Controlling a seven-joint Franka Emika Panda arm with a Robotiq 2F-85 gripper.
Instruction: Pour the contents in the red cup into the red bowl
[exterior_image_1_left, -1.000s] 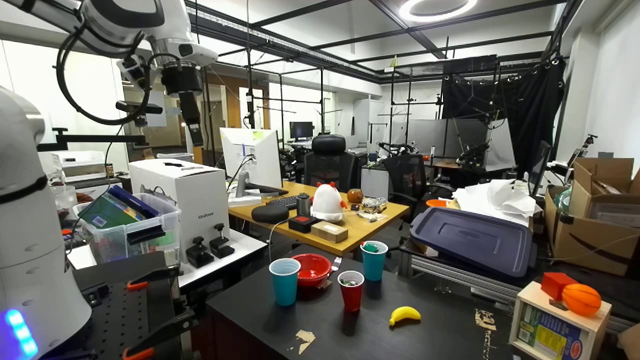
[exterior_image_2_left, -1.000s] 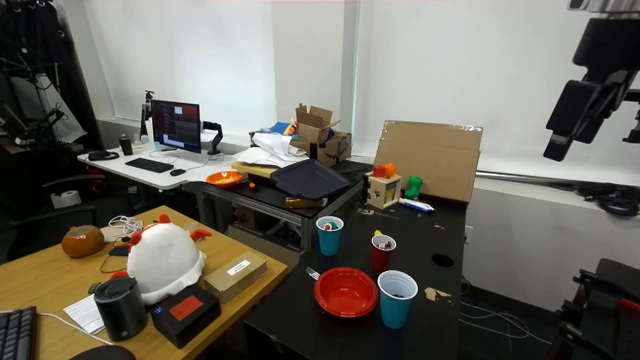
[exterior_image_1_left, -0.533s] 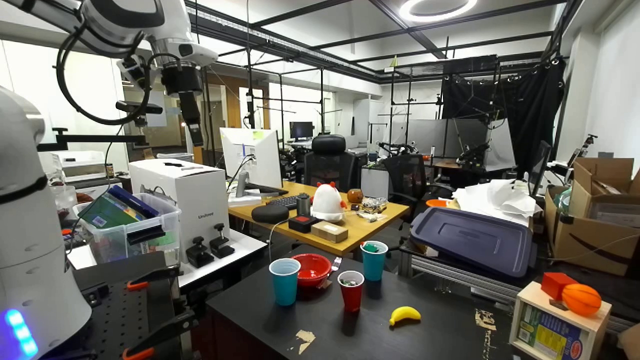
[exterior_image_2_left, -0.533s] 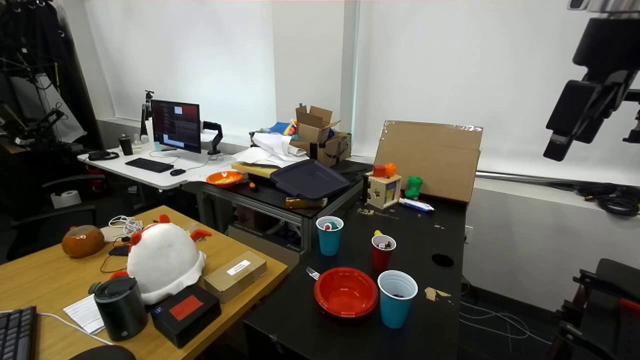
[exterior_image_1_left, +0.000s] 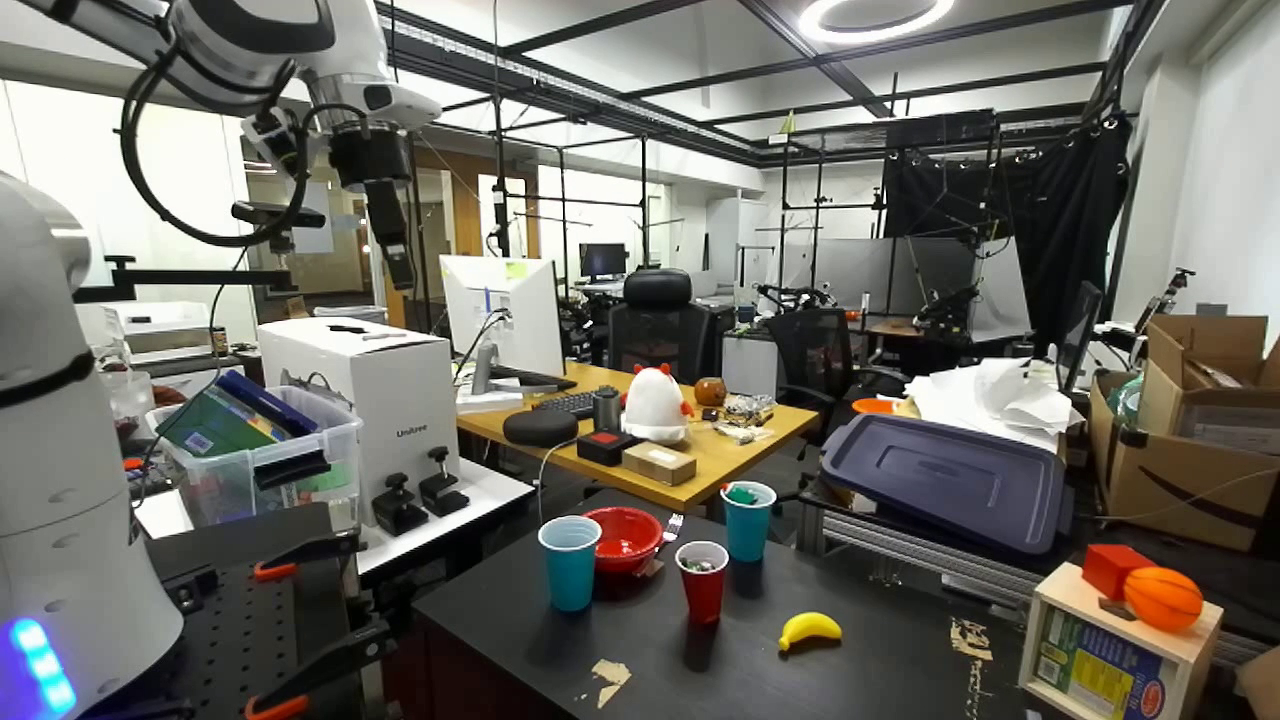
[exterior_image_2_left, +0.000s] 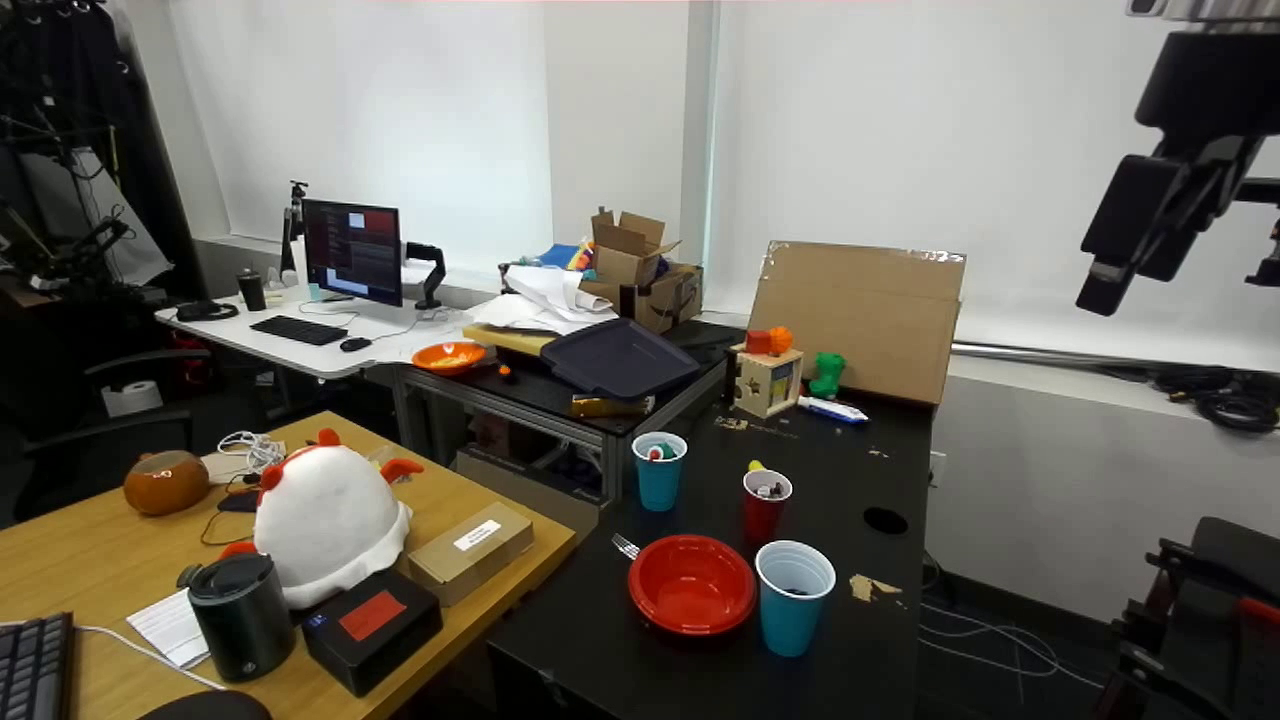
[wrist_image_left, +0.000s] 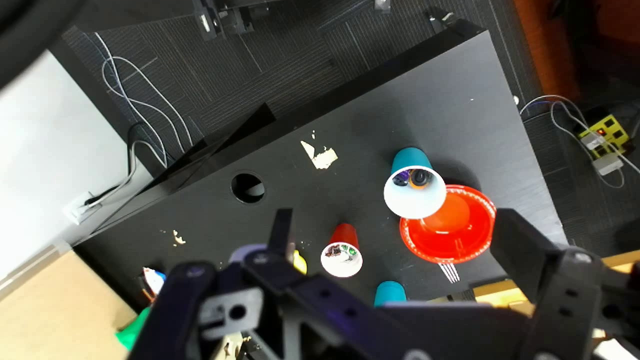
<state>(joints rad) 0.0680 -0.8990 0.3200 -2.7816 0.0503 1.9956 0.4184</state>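
Observation:
The red cup (exterior_image_1_left: 704, 590) stands upright on the black table and holds small wrapped pieces; it also shows in an exterior view (exterior_image_2_left: 764, 515) and the wrist view (wrist_image_left: 345, 235). The red bowl (exterior_image_2_left: 692, 585) sits nearby with nothing seen in it; it shows in an exterior view (exterior_image_1_left: 628, 540) and the wrist view (wrist_image_left: 445, 240), partly covered there by a blue cup. My gripper (wrist_image_left: 395, 215) is open and empty, its fingers wide apart, high above the table. It is well to the side of the cup in both exterior views (exterior_image_1_left: 400, 278) (exterior_image_2_left: 1110, 285).
A blue cup (exterior_image_1_left: 570, 575) stands close beside the bowl; a second blue cup (exterior_image_1_left: 748, 525) is behind the red cup. A fork (exterior_image_2_left: 626, 546) lies by the bowl. A yellow banana (exterior_image_1_left: 810, 630) and a wooden box (exterior_image_1_left: 1110, 640) are farther along the table.
The arm and gripper have shifted slightly, rightward in an exterior view and left and slightly up in an exterior view. The cups and bowl have not moved.

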